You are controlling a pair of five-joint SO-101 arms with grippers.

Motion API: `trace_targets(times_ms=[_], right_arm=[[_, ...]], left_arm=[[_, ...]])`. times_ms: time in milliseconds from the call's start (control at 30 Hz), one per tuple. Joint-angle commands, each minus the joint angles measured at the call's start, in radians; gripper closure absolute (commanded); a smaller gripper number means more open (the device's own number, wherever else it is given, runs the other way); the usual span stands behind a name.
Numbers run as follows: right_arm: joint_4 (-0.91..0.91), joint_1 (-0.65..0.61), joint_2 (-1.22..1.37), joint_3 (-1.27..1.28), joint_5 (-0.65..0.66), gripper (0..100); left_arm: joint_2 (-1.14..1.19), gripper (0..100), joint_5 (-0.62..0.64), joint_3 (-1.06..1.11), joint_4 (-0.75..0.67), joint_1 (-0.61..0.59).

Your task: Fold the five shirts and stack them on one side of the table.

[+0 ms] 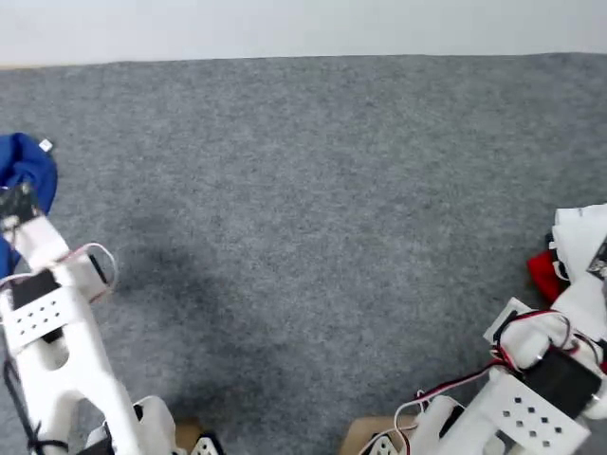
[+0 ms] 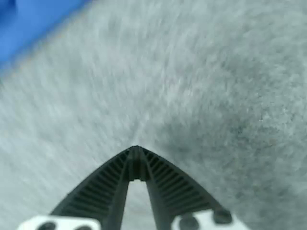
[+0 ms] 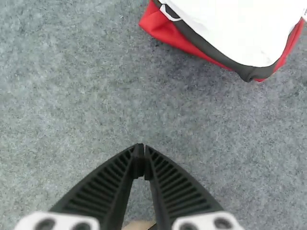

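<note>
Two white robot arms hang over a grey, felt-like table cover (image 1: 313, 190), both tools closed and empty, with shirts at opposite edges.

The left gripper (image 2: 136, 152) has its ribbed black jaws pressed tip to tip with nothing between them, low above bare cover near a crumpled blue fabric shirt (image 1: 24, 171) at the table's left edge. The right gripper (image 3: 141, 149) is likewise closed on nothing, above bare cover near a stack at the right edge. There a folded white shirt (image 3: 230, 24) lies on top, a dark garment layer (image 3: 216, 53) shows beneath it, and a folded red shirt (image 3: 165, 29) sits at the bottom, touching the cover.
</note>
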Motion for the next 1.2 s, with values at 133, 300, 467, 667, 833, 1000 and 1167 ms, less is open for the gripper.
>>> trace_targets(times_ms=[133,300,467,667,833,1000,1167], right_arm=[[-0.008,-0.01,-0.012,-0.003,0.009,98.8],[-0.013,-0.01,-0.012,-0.003,0.009,98.8],[-0.008,-0.01,-0.012,-0.003,0.009,98.8],[-0.005,-0.01,-0.008,-0.003,0.009,98.8],[-0.005,-0.01,-0.005,-0.002,0.009,98.8],[-0.005,-0.01,-0.004,-0.002,0.009,98.8],[-0.005,-0.012,-0.004,-0.002,0.009,98.8]], left_arm=[[-0.049,100,-0.373,-0.217,0.008,-0.087],[0.018,100,-0.505,-0.312,0.005,-0.155],[0.222,97,-0.626,-0.433,0.032,-0.256],[0.525,86,-0.651,-0.699,0.187,-0.362],[0.75,80,-0.651,-0.947,0.348,-0.41],[0.965,76,-0.651,-1.216,0.496,-0.453],[1.142,76,-0.651,-1.48,0.571,-0.493]])
